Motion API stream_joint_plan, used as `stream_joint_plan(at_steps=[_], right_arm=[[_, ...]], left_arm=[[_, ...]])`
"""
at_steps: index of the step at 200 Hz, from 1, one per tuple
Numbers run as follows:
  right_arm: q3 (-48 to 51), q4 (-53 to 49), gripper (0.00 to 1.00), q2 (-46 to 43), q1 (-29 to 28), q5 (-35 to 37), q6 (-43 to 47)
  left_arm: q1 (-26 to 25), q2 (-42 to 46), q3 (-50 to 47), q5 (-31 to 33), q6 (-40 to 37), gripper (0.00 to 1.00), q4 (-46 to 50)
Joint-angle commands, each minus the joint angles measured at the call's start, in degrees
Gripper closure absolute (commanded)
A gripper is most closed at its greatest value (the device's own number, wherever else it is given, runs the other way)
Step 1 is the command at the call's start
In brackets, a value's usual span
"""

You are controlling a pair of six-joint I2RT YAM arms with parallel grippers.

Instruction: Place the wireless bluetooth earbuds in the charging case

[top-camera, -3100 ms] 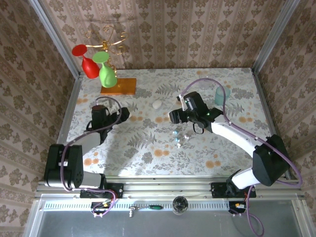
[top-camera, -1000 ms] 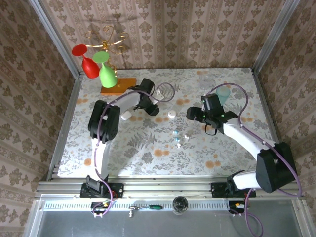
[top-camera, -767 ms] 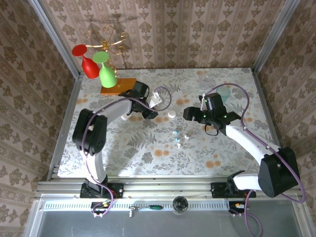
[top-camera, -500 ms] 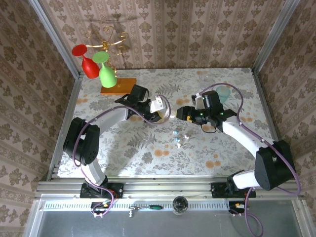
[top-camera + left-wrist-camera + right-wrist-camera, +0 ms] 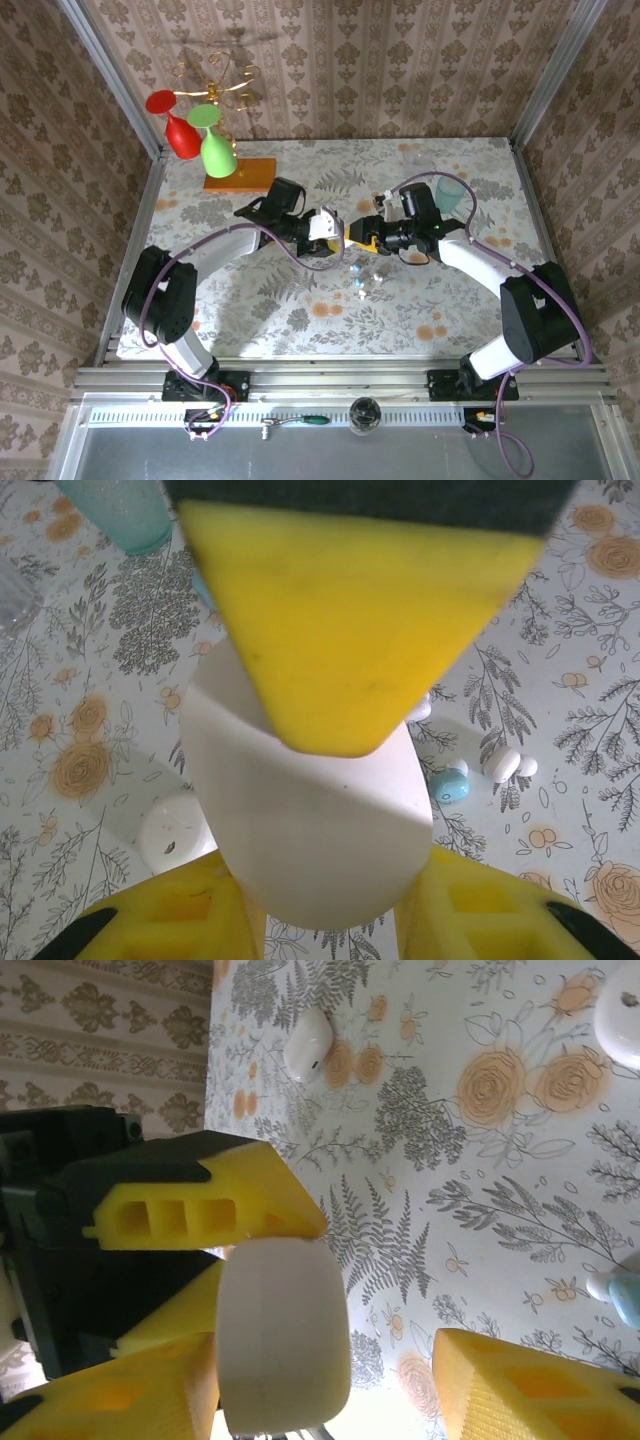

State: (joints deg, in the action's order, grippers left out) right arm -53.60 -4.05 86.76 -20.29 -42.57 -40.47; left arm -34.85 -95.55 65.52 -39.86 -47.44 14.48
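Matt white plastic pebble [image 5: 310,820], smooth blue earbuds, frosted teal cup [image 5: 125,510]

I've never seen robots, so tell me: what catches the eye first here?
In the middle, the left gripper pinches a white pebble-like piece, the right gripper open around it. At the back left, a red goblet and a green goblet hang on a gold stand.

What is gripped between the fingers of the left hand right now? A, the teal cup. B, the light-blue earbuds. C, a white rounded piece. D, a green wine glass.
C: in the left wrist view the white rounded piece sits between the yellow fingers of the left hand, while the light-blue earbuds lie on the table.
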Motion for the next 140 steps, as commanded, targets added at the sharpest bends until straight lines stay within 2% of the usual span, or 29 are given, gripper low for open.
stream_joint_plan(at_steps=[1,51,78,91,111,140], right_arm=[[-1.62,2.53,0.49,1.10,-0.24,-3.18,-1.24],[-0.96,4.23,0.73,1.11,-0.18,-3.85,-1.80],[0.13,6.98,0.75,0.14,-0.03,-3.96,-4.31],[0.89,10.06,0.76,-0.44,0.29,-4.68,-6.61],[2.88,17.64,0.76,-1.38,0.97,-6.92,-12.51],[5.79,32.12,0.76,-2.03,1.66,-10.19,-22.97]], left_arm=[[-0.28,1.81,-0.64,-3.36,-2.04,0.66,0.28],[-0.22,1.60,-0.78,-5.05,-2.35,0.64,0.13],[0.73,2.43,-2.95,-7.28,1.98,0.53,-5.43],[1.55,3.90,-7.19,-9.46,6.92,0.46,-14.83],[2.88,6.26,-15.63,-12.08,18.18,0.35,-35.06],[3.99,7.33,-24.11,-13.91,34.37,0.29,-62.39]])
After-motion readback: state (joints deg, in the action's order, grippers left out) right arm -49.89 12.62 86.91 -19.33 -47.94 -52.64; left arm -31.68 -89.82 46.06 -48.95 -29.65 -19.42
